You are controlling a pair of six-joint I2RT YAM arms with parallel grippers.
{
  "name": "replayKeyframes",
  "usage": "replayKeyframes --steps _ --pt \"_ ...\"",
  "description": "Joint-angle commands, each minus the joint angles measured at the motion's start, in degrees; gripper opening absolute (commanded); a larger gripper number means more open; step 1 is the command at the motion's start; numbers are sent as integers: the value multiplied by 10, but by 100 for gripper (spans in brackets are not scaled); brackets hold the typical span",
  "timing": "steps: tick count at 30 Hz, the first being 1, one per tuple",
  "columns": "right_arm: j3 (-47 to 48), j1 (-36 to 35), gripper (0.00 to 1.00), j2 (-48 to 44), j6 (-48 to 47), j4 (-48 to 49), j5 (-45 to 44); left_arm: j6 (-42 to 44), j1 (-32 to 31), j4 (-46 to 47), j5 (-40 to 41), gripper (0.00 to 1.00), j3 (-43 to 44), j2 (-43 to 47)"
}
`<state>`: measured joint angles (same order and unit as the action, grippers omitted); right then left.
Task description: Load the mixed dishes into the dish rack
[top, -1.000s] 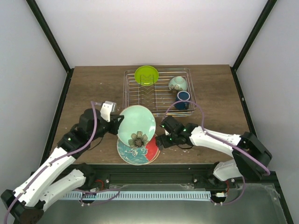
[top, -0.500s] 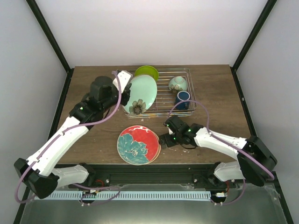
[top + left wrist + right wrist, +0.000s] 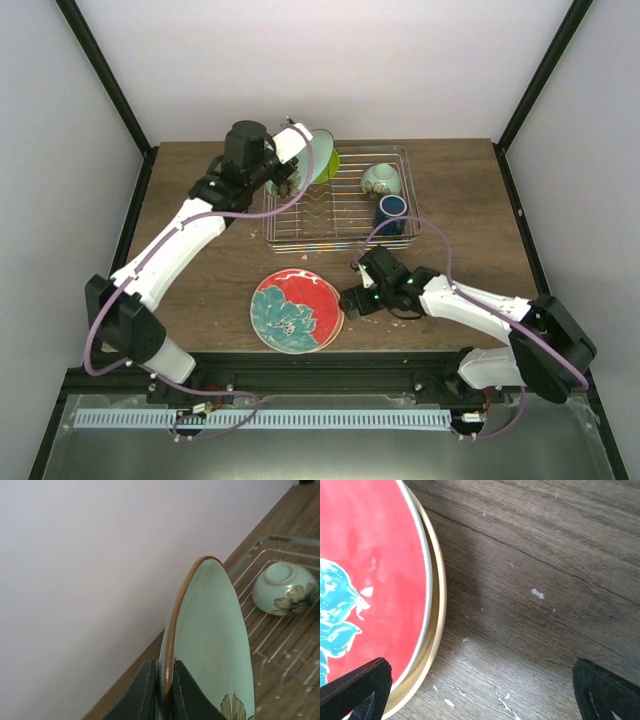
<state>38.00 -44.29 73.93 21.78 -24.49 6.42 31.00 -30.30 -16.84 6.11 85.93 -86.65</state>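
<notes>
Left gripper [image 3: 164, 672] clamping mint plate [image 3: 210, 630] at rack [image 3: 330, 215], lime-green plate [image 3: 331, 163] behind, right gripper [image 3: 480, 682] wide beside red plate [image 3: 365, 570]

dark wood-grain counter [image 3: 460, 200]; silver wire dish rack [image 3: 330, 215] set toward far edge; peach-tan plate [image 3: 437, 630] flat near front edge, beneath red plate [image 3: 295, 312], apart from rack.

Bright, even light fills the top view, and the table [image 3: 470, 190] shows only faint shadows. In the left wrist view a thin shine runs down the rim of the pale green plate [image 3: 212, 630], and the bowl [image 3: 280, 587] at the right looks a bit soft. In the right wrist view a soft gray shadow lies mid-frame beside the red plate [image 3: 370, 570].
</notes>
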Motion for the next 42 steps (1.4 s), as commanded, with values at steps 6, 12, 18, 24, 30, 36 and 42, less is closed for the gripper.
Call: replayKeyframes --steps 6,12,18,24,30,36,42 --pt "14 7 100 22 -17 9 10 190 22 115 -60 0 79 -57" --pt "28 8 100 47 -19 6 6 273 20 129 -93 0 83 -75" --pt "40 9 100 61 -16 0 -2 354 7 109 -87 0 101 -113" --pt "44 10 100 62 -13 -12 -15 416 -2 100 -78 0 107 -139" --pt "44 11 100 62 -9 -18 -18 448 -9 121 -65 0 85 -151" --pt "43 11 100 67 -12 -17 -21 450 -22 149 -61 0 64 -164" --pt "38 11 100 67 -15 -13 -21 447 -33 149 -46 0 70 -197"
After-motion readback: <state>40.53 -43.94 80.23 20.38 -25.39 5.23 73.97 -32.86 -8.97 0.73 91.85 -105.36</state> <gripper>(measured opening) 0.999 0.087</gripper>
